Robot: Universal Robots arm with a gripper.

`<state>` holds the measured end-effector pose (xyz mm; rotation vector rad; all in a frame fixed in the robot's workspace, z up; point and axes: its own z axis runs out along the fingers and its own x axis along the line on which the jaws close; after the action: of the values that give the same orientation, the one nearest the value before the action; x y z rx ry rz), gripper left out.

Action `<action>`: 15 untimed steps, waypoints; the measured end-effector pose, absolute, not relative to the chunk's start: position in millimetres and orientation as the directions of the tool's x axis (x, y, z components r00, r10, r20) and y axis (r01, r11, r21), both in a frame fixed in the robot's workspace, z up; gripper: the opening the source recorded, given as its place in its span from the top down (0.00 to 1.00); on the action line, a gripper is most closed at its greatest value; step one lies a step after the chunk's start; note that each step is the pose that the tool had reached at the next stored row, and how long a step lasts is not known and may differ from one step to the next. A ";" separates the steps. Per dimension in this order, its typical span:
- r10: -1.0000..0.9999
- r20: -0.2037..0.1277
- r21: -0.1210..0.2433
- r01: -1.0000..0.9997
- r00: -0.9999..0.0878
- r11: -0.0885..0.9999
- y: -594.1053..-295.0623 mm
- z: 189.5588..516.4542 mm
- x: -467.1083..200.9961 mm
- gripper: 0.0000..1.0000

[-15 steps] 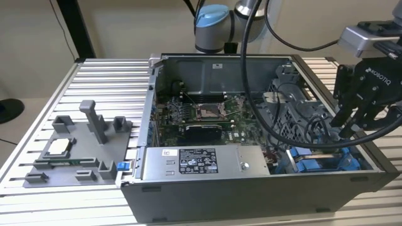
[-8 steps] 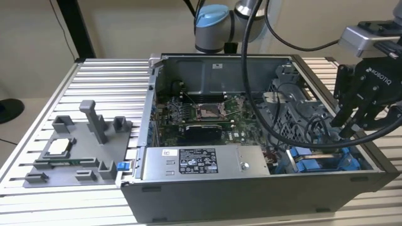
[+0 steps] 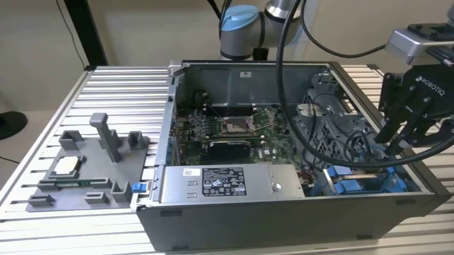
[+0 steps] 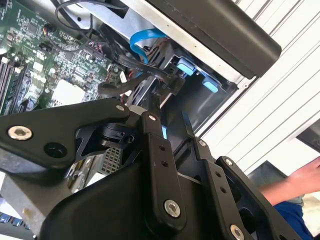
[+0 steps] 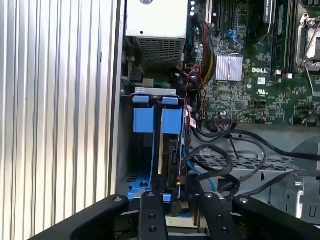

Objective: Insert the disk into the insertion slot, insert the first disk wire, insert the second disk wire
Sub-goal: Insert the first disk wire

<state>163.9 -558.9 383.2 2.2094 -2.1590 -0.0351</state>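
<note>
In the exterior view my gripper (image 3: 397, 142) hangs over the open case's corner on the view's right, its fingers pointing down into the insertion slot (image 3: 362, 183), a grey bay with blue fittings (image 5: 155, 119). The disk (image 5: 172, 155) stands on edge inside the bay, dark and narrow, in the first wrist view. In the second wrist view my fingers (image 4: 152, 130) are close together, and a black disk wire connector (image 4: 167, 82) sits at their tips, with its cable running off towards the motherboard. The gripper (image 5: 182, 200) is right above the disk's edge.
A grey power-supply box (image 3: 227, 183) lies beside the bay, with the motherboard (image 3: 227, 130) behind it. Loose black cables (image 5: 220, 150) loop next to the disk. A grey fixture (image 3: 85, 170) stands on the slatted table at the exterior view's left. A person's hand (image 4: 300, 180) is near the case.
</note>
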 end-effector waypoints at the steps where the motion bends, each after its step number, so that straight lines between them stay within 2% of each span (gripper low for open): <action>1: -1.000 0.020 0.054 -0.998 0.024 -0.023 -558.9 383.1 164.6 1.00; 15: -0.999 0.020 0.068 -0.997 0.028 -0.026 -559.8 383.2 174.1 1.00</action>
<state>174.1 -559.8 383.2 2.2058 -2.1472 -0.0516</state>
